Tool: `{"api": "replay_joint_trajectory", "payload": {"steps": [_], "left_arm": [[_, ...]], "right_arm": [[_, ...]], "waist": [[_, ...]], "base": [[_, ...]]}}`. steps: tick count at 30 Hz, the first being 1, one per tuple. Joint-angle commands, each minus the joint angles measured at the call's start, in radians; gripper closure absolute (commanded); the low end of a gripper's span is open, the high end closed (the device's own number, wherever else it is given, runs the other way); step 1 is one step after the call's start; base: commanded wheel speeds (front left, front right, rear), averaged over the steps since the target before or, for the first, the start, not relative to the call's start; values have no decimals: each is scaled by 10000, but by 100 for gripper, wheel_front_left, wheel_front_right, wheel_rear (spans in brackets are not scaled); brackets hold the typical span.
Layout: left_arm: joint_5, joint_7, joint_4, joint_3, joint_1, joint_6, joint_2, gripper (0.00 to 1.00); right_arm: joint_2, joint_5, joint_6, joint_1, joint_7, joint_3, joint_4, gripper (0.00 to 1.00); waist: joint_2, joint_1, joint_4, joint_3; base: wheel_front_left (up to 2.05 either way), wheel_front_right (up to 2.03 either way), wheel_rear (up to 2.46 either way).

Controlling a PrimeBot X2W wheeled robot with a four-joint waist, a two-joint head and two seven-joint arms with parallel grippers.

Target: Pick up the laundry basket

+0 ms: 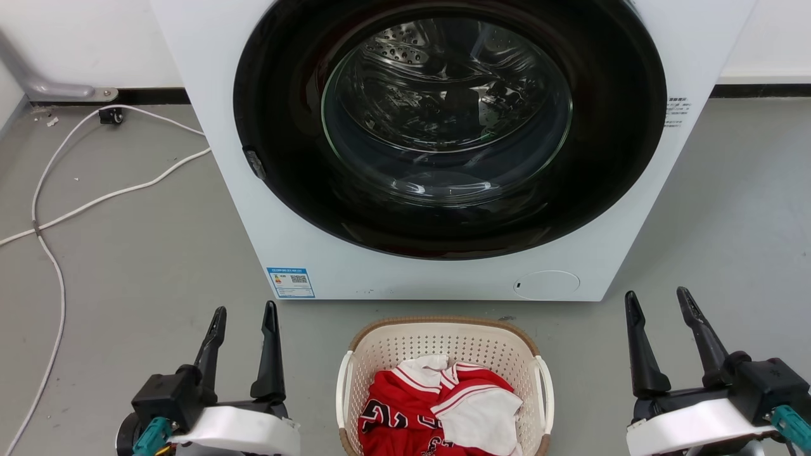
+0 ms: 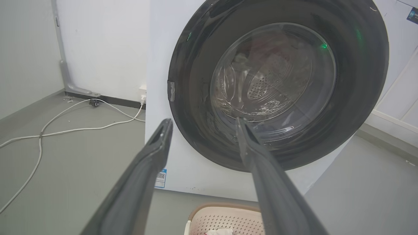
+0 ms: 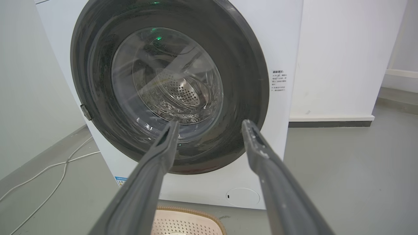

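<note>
At the far left, white cables [image 1: 60, 209] loop over the grey floor [image 1: 146, 266]. Where they cross, two strands can be seen.

Next comes the left tool [image 1: 246, 308], low at the lower left of the head view. Its pale wrist cuff sits below, and its two dark fingers point up toward the washing machine [image 1: 393, 278]. The fingers stand apart with nothing between them, so this tool is open and empty. It hovers over bare floor, well apart from the basket. In the left wrist view the same two fingers spread in front of the machine's front.

In the middle stands the one laundry basket [image 1: 443, 345], on the floor just before the foot of the single washing machine. It lies between the two tools and touches neither. It has two white handles [image 1: 343, 389], one on each side. Inside lie a red jersey [image 1: 405, 405] with white trim and a white cloth [image 1: 481, 421] resting on it toward the right. Above the basket, the machine's round dark door [image 1: 285, 158] is shut, and the drum shows through its glass.

At the right, the right tool [image 1: 656, 293] mirrors the left. Its cuff is low at the lower right, and its two fingers are raised and splayed. It holds nothing and is well apart from the basket's right side.
</note>
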Motion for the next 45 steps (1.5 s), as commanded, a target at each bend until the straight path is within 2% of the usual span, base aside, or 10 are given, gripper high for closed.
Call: {"api": "replay_joint_trajectory", "payload": {"steps": [1,29,45], "left_arm": [[342,-101,-31,-36,53,87,18,0],[2570,-597,-144,-181,302,437,13,0],[2717,-625,139,-141,382,635,13,0]], "right_arm": [[14,-285,-3,112,-108,8,-94,0],[29,-2493,-3,371,-604,60,-291,0],[30,-2384,-5,422,-616,-39,5,0]], "waist": [[0,-1,5,1],[0,-1,57,55],[0,-1,47,46]], "base": [[0,0,0],[0,0,0],[0,0,0]]}}
